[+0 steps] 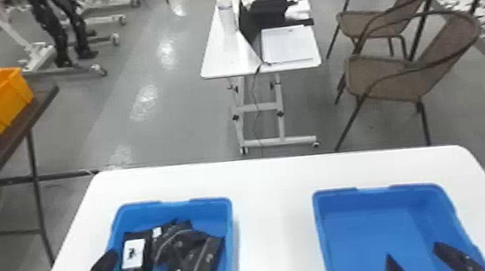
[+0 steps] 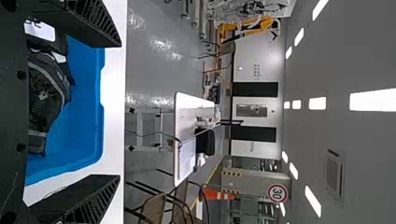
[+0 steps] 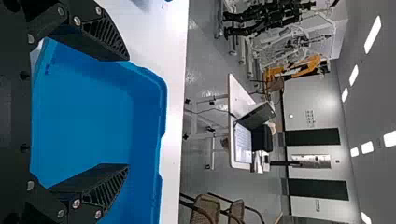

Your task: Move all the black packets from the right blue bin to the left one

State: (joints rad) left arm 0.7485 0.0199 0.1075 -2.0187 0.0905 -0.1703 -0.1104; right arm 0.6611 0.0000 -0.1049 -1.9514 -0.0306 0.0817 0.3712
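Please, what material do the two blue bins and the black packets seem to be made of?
The right blue bin and left blue bin look like moulded plastic: smooth, evenly coloured, with rounded corners. The black packets look like dull flexible film, perhaps coated foil; their creased, bent shapes suggest it.

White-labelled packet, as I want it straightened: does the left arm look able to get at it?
Probably yes: the left gripper is open at the left bin, and the packet lies label up, though other packets crowd one side.

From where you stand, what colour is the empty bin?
Blue, seen best in the head view.
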